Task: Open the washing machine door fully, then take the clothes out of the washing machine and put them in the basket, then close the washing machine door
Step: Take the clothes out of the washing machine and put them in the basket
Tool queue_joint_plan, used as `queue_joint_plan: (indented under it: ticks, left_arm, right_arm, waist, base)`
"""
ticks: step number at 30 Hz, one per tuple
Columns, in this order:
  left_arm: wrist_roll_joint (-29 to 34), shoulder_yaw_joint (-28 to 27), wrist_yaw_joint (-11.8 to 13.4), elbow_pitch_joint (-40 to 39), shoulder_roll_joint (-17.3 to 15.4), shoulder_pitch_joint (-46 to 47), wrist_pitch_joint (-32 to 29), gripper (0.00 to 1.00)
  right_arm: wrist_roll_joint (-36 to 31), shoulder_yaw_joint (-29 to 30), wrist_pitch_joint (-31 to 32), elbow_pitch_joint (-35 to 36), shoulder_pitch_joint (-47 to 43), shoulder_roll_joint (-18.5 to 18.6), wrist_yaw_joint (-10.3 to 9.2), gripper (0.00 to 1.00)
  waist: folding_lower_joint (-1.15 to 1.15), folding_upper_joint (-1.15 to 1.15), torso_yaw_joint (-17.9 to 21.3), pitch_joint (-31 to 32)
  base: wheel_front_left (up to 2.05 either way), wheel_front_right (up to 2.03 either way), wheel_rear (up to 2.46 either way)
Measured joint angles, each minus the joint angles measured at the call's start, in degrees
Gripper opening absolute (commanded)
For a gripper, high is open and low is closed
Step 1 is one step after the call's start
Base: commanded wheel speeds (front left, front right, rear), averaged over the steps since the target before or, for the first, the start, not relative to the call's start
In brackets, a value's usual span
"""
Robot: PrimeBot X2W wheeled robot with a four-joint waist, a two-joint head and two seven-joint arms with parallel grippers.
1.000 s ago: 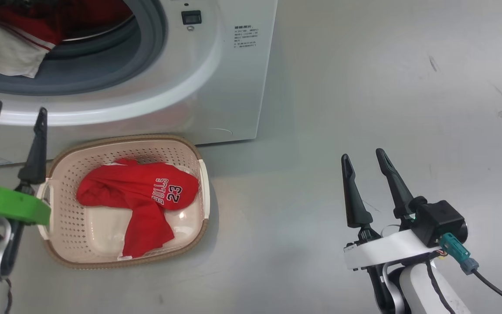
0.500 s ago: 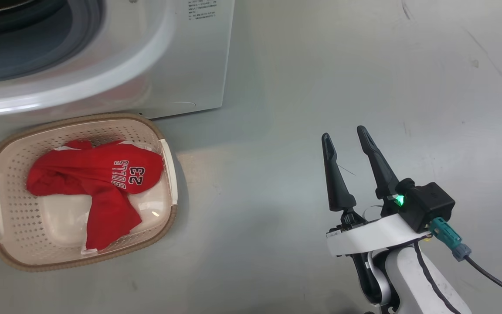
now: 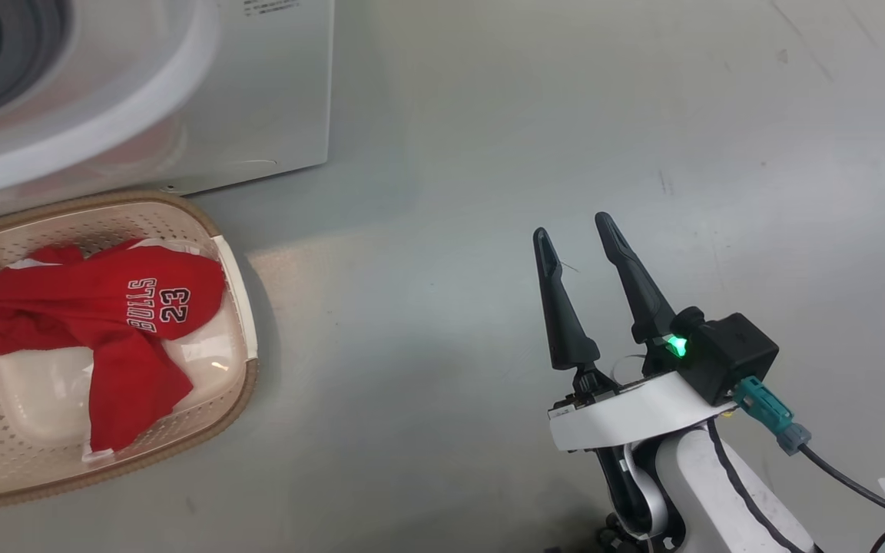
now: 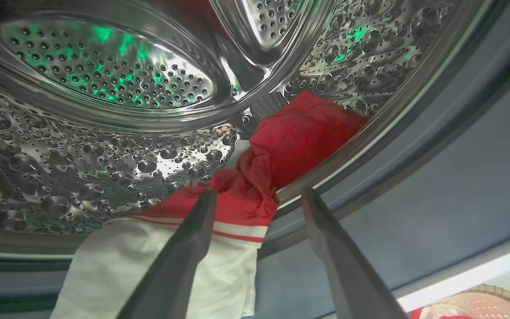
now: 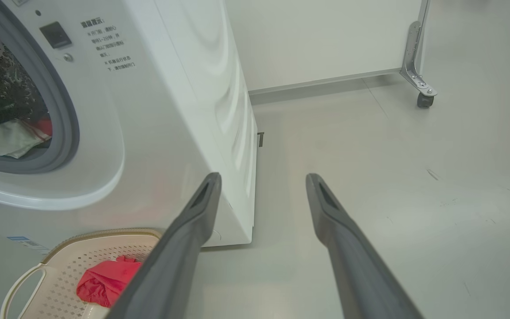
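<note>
Left gripper: spread wide, clamped on nothing; low centre of the left wrist view, aimed into the steel drum.
Red-and-white garment: centre of the left wrist view, draped from the lower edge of the drum out over the grey seal; red bunch just beyond and between the 2 fingertips, white panel behind the left-hand finger; touching or apart, cannot tell.
Right gripper: spread wide, empty; right of centre in the head view, over bare grey floor.
Jersey: red, printed "BULLS 23" in white; left side of the head view, crumpled inside the basket, well apart from the right gripper and to its left.
Basket: cream, perforated, brown rim; lower left of the head view, on the floor just in front of the washing machine; also at the lower left of the right wrist view, partly behind the left-hand finger.
Washing machine: white, upper left of the head view; round opening at the left edge of the right wrist view, with pale and red cloth inside.
</note>
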State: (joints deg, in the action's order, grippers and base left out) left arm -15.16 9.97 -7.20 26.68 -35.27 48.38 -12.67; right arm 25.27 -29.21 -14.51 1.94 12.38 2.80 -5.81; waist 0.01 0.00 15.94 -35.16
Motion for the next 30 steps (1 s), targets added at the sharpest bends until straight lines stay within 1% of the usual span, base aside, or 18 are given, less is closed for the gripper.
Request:
queue_joint_plan:
  ticks: [2, 8, 12, 20, 25, 30]
  left_arm:
    - [0.7, 0.4, 0.0, 0.7, -1.0, 1.5, -1.2, 1.00]
    - [0.8, 1.1, -0.2, 2.6, -2.8, 4.5, -4.4, 1.00]
    - [1.2, 1.8, -0.2, 3.4, -3.8, 6.2, -6.1, 1.00]
    - [1.8, 3.1, -0.2, 5.4, -6.0, 9.9, -8.1, 1.00]
    - [2.2, 3.7, -0.2, 7.4, -6.7, 11.0, -9.5, 1.00]
    - [2.2, 3.7, -0.2, 9.3, -7.3, 12.4, -9.7, 1.00]
  right_arm:
    - [0.1, -0.6, 0.0, 0.2, 0.0, 0.0, -0.38, 1.00]
    - [0.9, -1.5, 0.0, 0.8, 0.1, 0.0, -0.45, 1.00]
    - [1.0, -1.9, 0.0, 1.5, 0.1, 0.0, -0.86, 1.00]
    - [1.1, -3.0, 0.0, 2.2, 0.5, 0.0, -0.92, 1.00]
    - [1.1, -3.1, 0.0, 2.4, 1.2, -0.1, -0.98, 1.00]
    - [1.1, -3.3, 0.0, 2.6, 1.3, -0.1, -0.99, 1.00]
  waist:
    - [0.00, 0.00, 0.7, -0.5]
    - [0.00, 0.00, 2.3, -1.9]
    - [0.00, 0.00, 3.4, -3.1]
    - [0.00, 0.00, 5.4, -5.5]
    - [0.00, 0.00, 6.2, -6.7]
    - [0.00, 0.00, 6.6, -7.2]
  base:
    - [0.00, 0.00, 0.00]
    - [0.00, 0.00, 0.00]
    - [0.00, 0.00, 0.00]
    - [0.00, 0.00, 0.00]
    - [0.00, 0.00, 0.00]
    - [0.00, 0.00, 0.00]
